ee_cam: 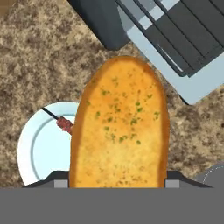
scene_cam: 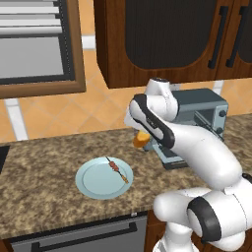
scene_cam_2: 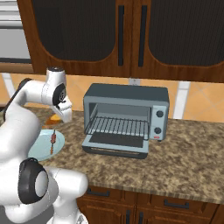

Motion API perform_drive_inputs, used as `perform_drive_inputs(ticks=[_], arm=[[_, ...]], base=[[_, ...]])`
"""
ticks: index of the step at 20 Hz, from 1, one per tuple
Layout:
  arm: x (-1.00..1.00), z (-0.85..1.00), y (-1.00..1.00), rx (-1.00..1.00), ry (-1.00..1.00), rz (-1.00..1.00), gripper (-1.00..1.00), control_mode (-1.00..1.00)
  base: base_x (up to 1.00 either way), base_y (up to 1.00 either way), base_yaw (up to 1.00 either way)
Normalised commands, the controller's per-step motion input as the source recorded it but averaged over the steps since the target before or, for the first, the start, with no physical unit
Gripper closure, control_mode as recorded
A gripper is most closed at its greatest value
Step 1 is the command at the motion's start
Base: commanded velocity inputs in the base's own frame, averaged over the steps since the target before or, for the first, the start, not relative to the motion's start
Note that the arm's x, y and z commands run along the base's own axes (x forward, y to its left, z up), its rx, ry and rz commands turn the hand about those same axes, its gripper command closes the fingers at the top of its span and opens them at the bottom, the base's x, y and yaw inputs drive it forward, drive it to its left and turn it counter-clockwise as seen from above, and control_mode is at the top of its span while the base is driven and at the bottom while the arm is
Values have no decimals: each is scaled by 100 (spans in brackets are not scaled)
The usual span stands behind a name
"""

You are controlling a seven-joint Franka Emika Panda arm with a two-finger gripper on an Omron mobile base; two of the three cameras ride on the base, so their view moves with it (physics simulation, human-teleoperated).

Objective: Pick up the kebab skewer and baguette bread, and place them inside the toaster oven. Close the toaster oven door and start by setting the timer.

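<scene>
gripper [ee_cam: 117, 186]: closed on baguette bread [ee_cam: 119, 127], lifted for carrying | toaster oven door [scene_cam_2: 116, 145]: dropped open for loading | kebab skewer [scene_cam: 117, 170]: left on plate [scene_cam: 93, 183]

Speckled brown granite counter [scene_cam_2: 192, 153], dark wood upper cabinets [scene_cam_2: 131, 35], orange tiled wall [scene_cam: 88, 106], lower drawers [scene_cam_2: 175, 203]

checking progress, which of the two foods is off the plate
The baguette bread, held up in the claw above the counter; the kebab skewer lies on the plate.
</scene>
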Motion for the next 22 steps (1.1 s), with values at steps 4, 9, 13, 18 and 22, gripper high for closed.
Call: perform_drive_inputs(ticks=[4,9,13,18,22], arm=[[0,23,-84,2,0,-40,100,-100],[0,10,-84,7,2,-50,100,-100],[13,7,-74,10,0,-45,100,-100],[14,-4,-61,10,-4,-20,100,-100],[2,-26,-48,0,-5,-5,100,-100]], base=[[0,0,0],[0,0,0],[0,0,0],[0,0,0],[0,0,0]])
